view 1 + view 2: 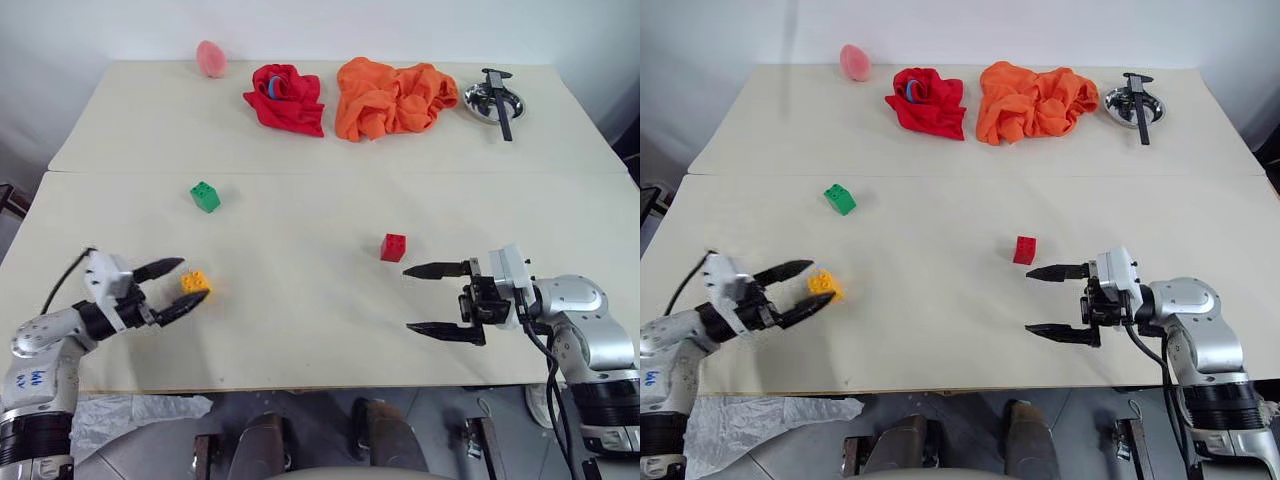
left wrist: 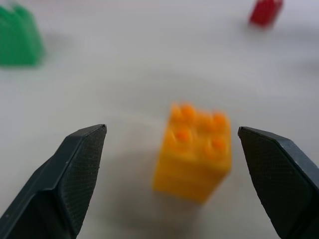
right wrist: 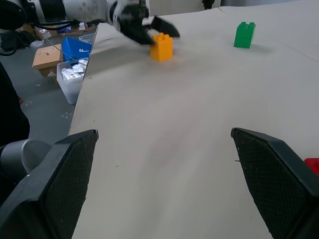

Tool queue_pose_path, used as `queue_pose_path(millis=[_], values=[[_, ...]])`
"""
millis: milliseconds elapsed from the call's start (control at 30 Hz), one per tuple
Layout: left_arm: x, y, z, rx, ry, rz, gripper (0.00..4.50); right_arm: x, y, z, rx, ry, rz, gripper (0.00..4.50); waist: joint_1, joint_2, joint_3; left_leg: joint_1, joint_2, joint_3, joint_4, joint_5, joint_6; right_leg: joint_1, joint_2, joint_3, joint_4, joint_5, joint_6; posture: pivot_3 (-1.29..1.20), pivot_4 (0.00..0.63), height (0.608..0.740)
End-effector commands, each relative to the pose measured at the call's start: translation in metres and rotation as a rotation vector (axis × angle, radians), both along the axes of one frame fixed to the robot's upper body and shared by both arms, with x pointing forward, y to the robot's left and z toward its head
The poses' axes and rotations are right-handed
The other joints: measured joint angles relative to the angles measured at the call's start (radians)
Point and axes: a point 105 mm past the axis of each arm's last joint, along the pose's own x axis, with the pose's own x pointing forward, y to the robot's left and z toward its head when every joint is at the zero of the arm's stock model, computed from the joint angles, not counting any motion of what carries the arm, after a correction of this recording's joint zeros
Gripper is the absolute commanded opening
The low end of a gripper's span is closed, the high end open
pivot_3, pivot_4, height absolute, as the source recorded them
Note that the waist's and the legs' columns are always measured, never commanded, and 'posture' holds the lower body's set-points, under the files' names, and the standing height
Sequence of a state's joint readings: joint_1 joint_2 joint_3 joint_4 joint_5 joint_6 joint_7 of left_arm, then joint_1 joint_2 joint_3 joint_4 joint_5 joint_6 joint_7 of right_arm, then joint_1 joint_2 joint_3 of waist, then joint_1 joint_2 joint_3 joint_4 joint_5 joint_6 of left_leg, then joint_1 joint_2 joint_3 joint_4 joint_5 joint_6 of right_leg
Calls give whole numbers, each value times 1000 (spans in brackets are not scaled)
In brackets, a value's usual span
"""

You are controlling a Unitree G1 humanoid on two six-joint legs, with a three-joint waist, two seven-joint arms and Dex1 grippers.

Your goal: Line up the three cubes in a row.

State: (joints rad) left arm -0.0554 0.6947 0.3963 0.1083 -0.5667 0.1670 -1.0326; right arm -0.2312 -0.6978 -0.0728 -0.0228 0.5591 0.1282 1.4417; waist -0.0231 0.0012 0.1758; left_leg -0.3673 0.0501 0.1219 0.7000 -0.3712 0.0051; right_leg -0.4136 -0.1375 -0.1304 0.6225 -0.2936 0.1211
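- At upper right of the head view, on the far bench: small metal bowl (image 1: 493,102) with a black tool (image 1: 498,100) lying across it, handle sticking out over the rim toward the near side.
- Left of the bowl: crumpled orange cloth (image 1: 392,97); just beside that, crumpled red cloth (image 1: 287,97) with a small blue thing (image 1: 273,88) nested in its folds.
- Farther left, upper left of centre: pink egg-shaped thing (image 1: 211,58), alone near the far edge.
- On the near bench (image 1: 300,330), spread well apart: green cube (image 1: 205,196) at left of centre, red cube (image 1: 393,247) right of centre, yellow-orange cube (image 1: 195,283) at lower left. No row formed; nothing lying between the three.
- Below the bench edge, lower left: crumpled clear plastic (image 1: 140,412) on the floor.
- Left gripper (image 1: 178,287) at lower left, jaws spread wide and pointing right, one finger on each side of the yellow-orange cube; in the left wrist view, clear gaps between block and both fingers (image 2: 75,169), so no hold.
- Right gripper (image 1: 418,298) at lower right, jaws spread wide and pointing left, holding nothing; red cube just beyond the upper finger, apart from it.
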Motion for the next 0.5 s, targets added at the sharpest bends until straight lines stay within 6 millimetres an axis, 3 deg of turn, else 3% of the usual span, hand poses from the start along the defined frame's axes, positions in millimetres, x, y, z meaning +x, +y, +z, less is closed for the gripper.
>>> queue_pose_path(millis=[33,167,267,500], values=[[-5,6,34,-66,-97,61,4500,-2,-5,9,-5,-50,-18,4475,0,0,0,0,0,0,0,0,0,0,0,0,0,0,0,0,150,740],[14,18,46,-38,-151,218,4500,0,-4,9,3,-54,-28,4475,9,0,0,1,0,-1,1,0,0,1,0,0,0,0,0,0,150,740],[52,34,44,34,-166,392,4500,4,0,10,13,-63,-23,4475,25,0,0,2,-1,0,1,0,0,2,0,0,0,0,0,0,150,740],[112,21,30,109,-115,375,4500,16,7,22,43,-109,-22,4475,22,-2,-1,0,-2,0,1,0,0,1,1,-2,-1,1,1,0,150,740]])
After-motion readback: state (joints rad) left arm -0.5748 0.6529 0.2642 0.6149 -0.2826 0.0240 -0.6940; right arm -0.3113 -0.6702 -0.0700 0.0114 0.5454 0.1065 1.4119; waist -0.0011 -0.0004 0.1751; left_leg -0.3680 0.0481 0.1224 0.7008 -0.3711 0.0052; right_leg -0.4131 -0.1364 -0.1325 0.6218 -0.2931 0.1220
